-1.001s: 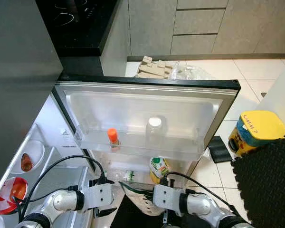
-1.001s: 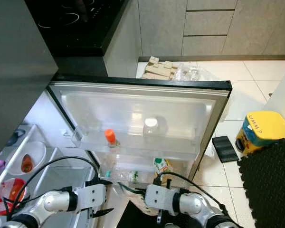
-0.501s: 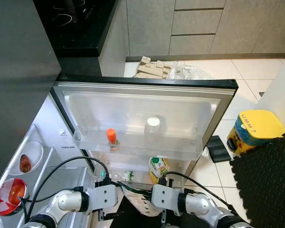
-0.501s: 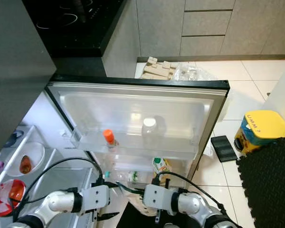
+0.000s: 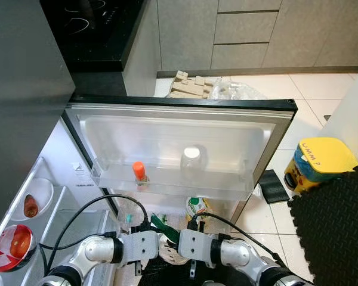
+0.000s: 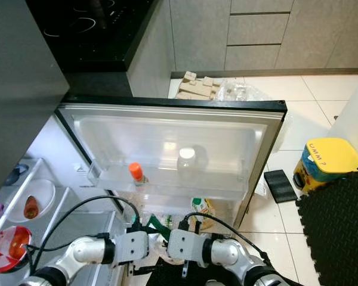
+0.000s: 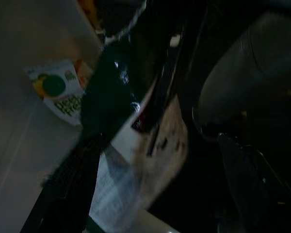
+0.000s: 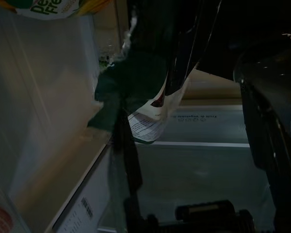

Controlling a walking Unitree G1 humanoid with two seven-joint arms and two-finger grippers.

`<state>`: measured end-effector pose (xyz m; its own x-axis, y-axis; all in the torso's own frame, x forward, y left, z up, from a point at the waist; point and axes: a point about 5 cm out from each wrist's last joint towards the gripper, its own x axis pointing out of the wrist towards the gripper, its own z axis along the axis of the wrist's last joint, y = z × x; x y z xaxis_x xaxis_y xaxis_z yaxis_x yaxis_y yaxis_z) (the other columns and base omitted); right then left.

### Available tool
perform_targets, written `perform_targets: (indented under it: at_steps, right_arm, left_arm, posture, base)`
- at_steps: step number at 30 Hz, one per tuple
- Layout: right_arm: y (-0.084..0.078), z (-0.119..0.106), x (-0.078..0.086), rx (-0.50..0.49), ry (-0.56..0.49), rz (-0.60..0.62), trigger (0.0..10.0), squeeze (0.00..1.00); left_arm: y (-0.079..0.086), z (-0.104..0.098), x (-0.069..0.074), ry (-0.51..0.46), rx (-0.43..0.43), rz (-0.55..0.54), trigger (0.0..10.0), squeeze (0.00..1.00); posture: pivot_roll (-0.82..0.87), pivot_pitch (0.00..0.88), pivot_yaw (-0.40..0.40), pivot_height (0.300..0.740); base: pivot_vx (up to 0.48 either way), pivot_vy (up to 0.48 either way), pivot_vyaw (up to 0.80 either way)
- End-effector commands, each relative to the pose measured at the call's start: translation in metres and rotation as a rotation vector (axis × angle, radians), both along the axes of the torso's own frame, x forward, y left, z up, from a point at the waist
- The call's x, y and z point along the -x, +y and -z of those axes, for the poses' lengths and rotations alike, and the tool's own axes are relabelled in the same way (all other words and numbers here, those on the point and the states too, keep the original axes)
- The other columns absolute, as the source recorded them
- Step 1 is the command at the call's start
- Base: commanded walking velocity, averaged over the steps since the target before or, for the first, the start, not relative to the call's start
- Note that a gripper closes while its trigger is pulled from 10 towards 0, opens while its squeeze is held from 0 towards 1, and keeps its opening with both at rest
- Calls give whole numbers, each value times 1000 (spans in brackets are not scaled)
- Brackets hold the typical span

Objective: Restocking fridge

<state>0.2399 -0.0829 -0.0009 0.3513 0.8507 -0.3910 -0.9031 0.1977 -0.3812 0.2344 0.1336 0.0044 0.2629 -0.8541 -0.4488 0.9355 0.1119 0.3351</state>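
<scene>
Left eye view shows you both grippers low before the open silver fridge door [image 5: 179, 119], with a dark green pouch [image 5: 159, 226] between them. Left wrist view: the pouch [image 7: 111, 87] lies beside one black finger [image 7: 63, 189]; you cannot tell either gripper's jaw state.

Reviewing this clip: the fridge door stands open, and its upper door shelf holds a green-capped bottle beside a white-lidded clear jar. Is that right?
Not quite. The cap is orange, not green: the left eye view shows an orange-capped bottle on the upper door shelf of the open fridge door, beside the white-lidded clear jar. The rest stands.
</scene>
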Motion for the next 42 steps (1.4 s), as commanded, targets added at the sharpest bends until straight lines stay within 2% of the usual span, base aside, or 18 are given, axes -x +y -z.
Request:
perform_targets:
  at_steps: [1, 9, 17, 23, 24, 27, 28, 42]
  right_arm:
    - [12, -2, 2, -13, -5, -54, 10000, 0]
    - [18, 1, 11, -11, 9, -109, 10000, 0]
    - [20, 3, 16, -18, 18, -130, 10000, 0]
    - [19, 1, 14, -37, -1, -102, 10000, 0]
    - [19, 0, 12, -51, -10, -85, 10000, 0]
    - [19, -1, 11, -60, -16, -75, 10000, 0]
    - [19, -2, 10, -66, -19, -72, 10000, 0]
    - [20, -6, 5, -72, -32, -69, 10000, 0]
  left_arm:
    - [-5, 2, 1, 16, -3, 7, 10000, 0]
    - [-7, 2, 0, 8, -3, -2, 10000, 0]
    - [-1, 7, -2, -21, -95, -16, 10000, 0]
    - [2, 8, -2, 1, -105, -13, 10000, 0]
    - [2, 8, -1, 18, -104, -11, 2667, 0]
    - [2, 9, -1, 29, -103, -10, 2667, 0]
    - [2, 9, -1, 43, -100, -11, 0, 0]
    - [4, 13, 2, 65, -115, -14, 0, 0]
  posture:
    - [-137, 86, 51, 740]
    - [-133, 83, 46, 740]
    - [-137, 85, 54, 740]
    - [-137, 80, 64, 740]
    - [-137, 81, 65, 740]
    - [-138, 79, 64, 740]
    - [-139, 79, 65, 740]
    - [-141, 79, 62, 740]
  base:
    - [0, 0, 0]
    - [0, 0, 0]
    - [0, 0, 0]
    - [0, 0, 0]
    - [0, 0, 0]
    - [0, 0, 0]
    - [0, 0, 0]
    - [0, 0, 0]
